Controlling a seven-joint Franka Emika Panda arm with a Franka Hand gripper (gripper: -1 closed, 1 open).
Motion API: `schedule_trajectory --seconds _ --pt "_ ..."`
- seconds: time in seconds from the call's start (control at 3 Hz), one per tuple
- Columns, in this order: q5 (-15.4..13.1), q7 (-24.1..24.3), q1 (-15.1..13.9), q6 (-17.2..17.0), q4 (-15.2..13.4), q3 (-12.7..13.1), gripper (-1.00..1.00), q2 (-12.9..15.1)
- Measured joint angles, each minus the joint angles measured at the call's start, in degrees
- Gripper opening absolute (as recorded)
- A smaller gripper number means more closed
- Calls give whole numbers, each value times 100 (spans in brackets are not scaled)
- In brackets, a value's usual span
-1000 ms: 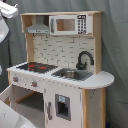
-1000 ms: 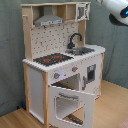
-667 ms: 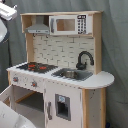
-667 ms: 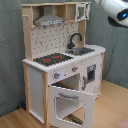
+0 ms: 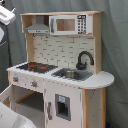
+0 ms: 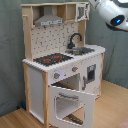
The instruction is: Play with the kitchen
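Kitchen (image 5: 60, 70) stands upright on a wooden floor (image 6: 112, 107) before a grey curtain (image 5: 115, 45), and neither exterior view shows it whole. It is a toy of white panels and light wood.

On its worktop (image 5: 102, 79) the black hob (image 5: 35, 66) with red rings lies toward the first exterior view's left. The sink (image 5: 72, 74) is just beside the hob, and the black curved faucet (image 5: 84, 59) rises behind the sink. Above, a grey hood (image 5: 39, 27) hangs over the hob, and a small microwave (image 5: 70, 24) sits next to the hood under the top shelf.

In the second exterior view the lower white door (image 6: 70, 102), the one with a window, hangs open and stands upright, swung out on its side hinge. The narrow door (image 6: 91, 72) beside it is closed.

A white part of the robot arm (image 6: 112, 12) shows at the top of the second exterior view's right, near the microwave corner but apart from the worktop. The jaws are not visible, so I cannot tell if they are wide or narrow.
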Motion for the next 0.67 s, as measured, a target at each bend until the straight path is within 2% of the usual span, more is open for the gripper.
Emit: schedule_trajectory --seconds 0.67 --pt "-88 788 -237 -835 0 428 100 -145"
